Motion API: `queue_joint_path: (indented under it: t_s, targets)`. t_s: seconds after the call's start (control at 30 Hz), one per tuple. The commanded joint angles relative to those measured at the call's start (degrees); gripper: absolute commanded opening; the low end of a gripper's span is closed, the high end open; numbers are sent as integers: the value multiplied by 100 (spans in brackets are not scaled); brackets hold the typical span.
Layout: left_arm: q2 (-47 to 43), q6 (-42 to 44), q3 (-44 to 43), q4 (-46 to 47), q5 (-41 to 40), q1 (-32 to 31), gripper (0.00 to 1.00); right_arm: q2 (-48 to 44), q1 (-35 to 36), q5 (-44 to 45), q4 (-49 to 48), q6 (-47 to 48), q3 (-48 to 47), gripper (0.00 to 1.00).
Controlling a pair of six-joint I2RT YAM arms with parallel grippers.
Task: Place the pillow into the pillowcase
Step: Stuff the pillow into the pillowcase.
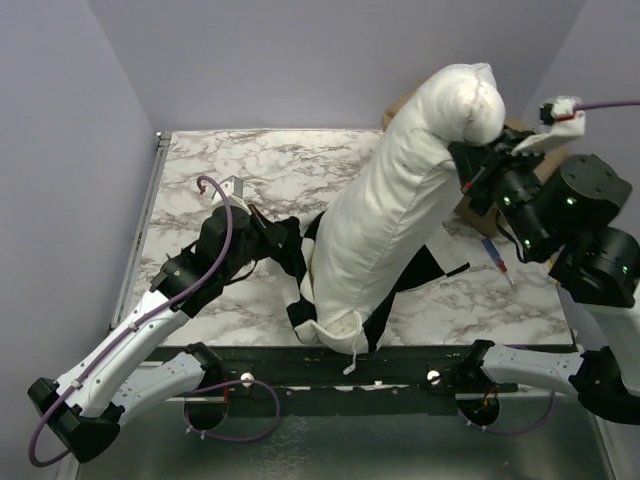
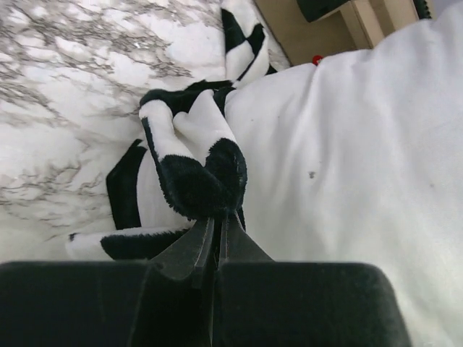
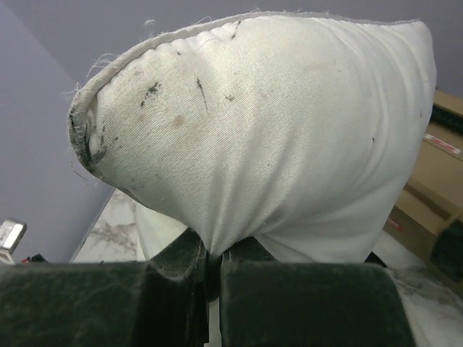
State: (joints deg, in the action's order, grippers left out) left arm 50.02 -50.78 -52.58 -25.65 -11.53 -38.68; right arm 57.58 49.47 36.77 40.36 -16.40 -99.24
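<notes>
Pillow (image 1: 400,200) hangs pinched in right fingers (image 3: 188,264); left fingers (image 2: 194,249) pinch pillowcase (image 2: 192,163) beside it.

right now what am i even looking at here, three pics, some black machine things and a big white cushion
These are two robot arms bolted at the near edge of a marble-patterned table. The wide picture is from a camera above and behind them. The other two come from small cameras on each wrist, so the dark shapes at the bottom are each arm's own fingers.

The left gripper is pinched shut on a fold of the black-and-white checked pillowcase, which lies crumpled on the table. The right gripper is shut on the top end of the white pillow, holding it up so its lower end sits in the pillowcase. A tan hard case sits behind on the right.
</notes>
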Motion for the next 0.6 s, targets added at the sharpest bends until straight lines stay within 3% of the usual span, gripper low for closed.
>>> queue_joint_path:
  t_s: [0.0,0.17,0.33,0.47,0.57]
  targets:
    - [-84,591,-816,-1025,-632,48,0,785,1,-1662,-579,637,-448,0]
    - [117,777,-1780,-1142,-728,56,0,1755,1,-4175,-552,785,-898,0]
    - [44,824,-1814,-1135,-983,54,0,2069,1,-6595,-996,512,-231,0]
    - [-258,613,-1197,-912,-1114,63,0,1471,1,-7004,-2067,20,957,4]
    - [-485,424,-978,-607,-1123,71,0,1398,1,-7186,-1681,90,1078,1]
